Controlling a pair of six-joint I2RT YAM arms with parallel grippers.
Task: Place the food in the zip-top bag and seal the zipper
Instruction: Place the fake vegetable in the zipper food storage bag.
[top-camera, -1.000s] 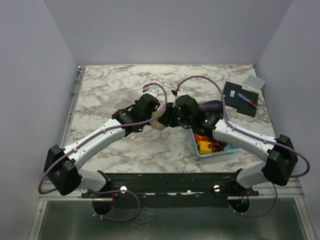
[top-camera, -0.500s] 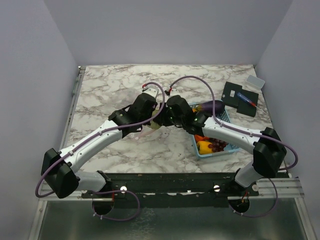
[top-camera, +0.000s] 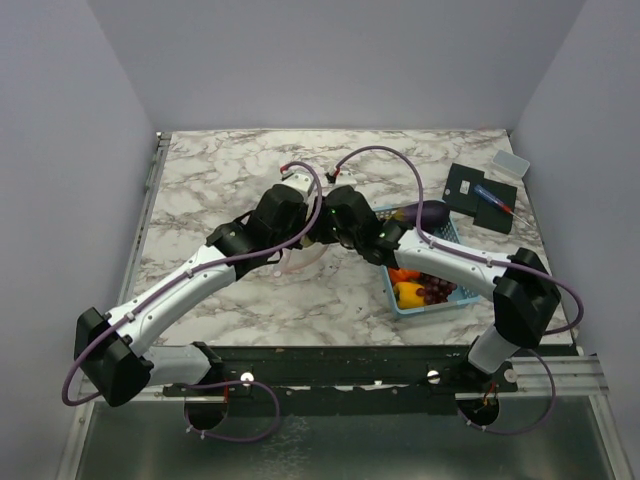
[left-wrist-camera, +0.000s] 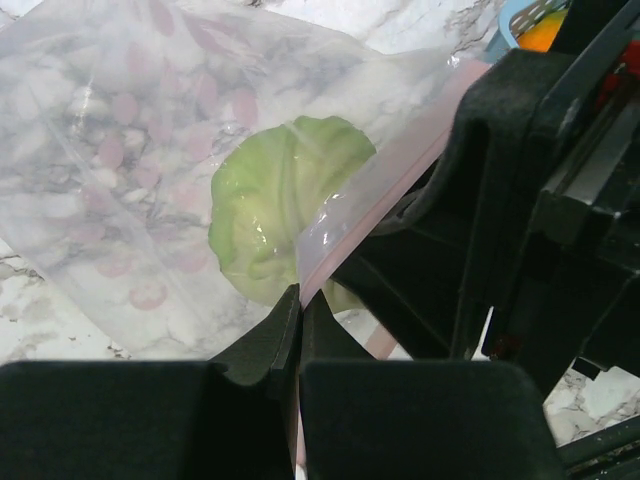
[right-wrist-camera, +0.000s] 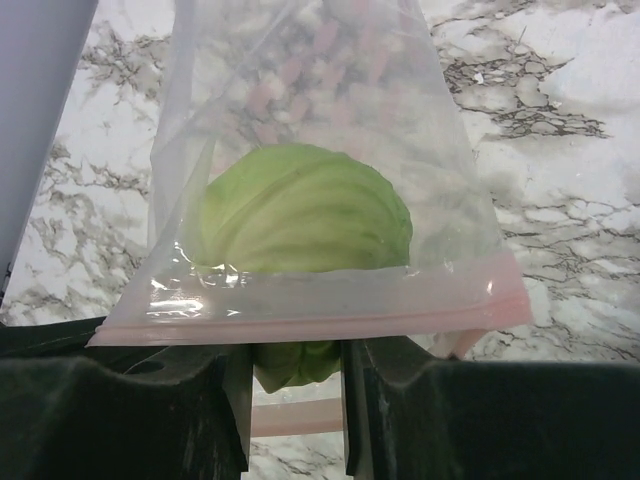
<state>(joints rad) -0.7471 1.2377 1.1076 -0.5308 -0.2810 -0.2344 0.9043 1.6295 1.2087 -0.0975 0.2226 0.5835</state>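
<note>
This is a robotics lab test cell. Plain grey partition walls (top-camera: 60, 150) box in a marble-patterned tabletop (top-camera: 220, 170), with both arms bolted to a metal rail (top-camera: 340, 362) along the frame's bottom edge.
</note>
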